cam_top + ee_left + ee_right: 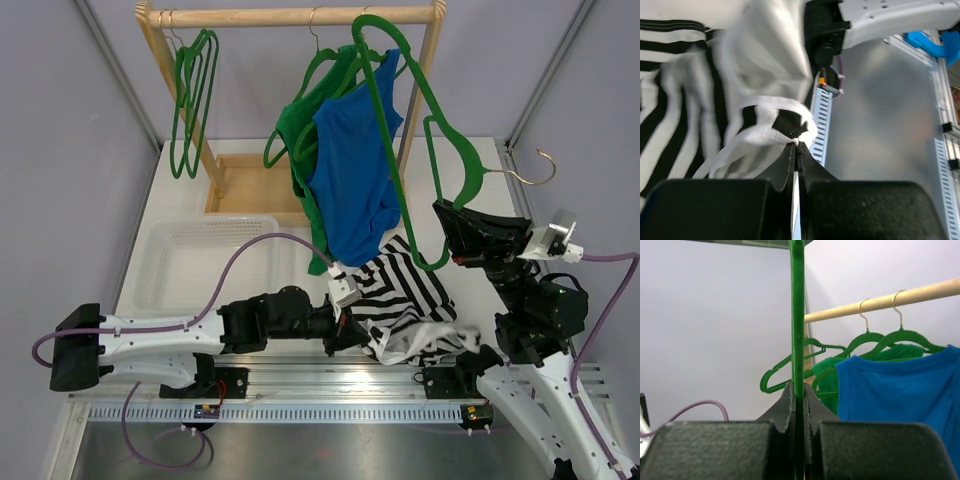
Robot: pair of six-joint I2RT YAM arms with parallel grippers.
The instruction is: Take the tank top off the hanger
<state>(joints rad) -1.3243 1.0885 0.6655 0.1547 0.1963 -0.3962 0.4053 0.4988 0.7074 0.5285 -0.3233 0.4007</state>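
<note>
The black-and-white striped tank top [400, 300] lies bunched on the table between the two arms. My left gripper [345, 330] is shut on a white edge strip of the tank top [760, 105], pinched at its tips [799, 145]. To the right, above the table, my right gripper [447, 215] is shut on a thin bar of a large green hanger [470, 185]. In the right wrist view that hanger [797, 315] rises straight up out of the shut gripper [798, 390]. The hanger's lower curved end hangs just above the striped cloth; whether it still passes through a strap cannot be told.
A wooden rack [290, 15] at the back carries bare green hangers [190, 100], a blue top [355, 170] and a green top [295, 130]. A clear plastic basket [200, 260] sits at the left. A metal rail [330, 385] runs along the near edge.
</note>
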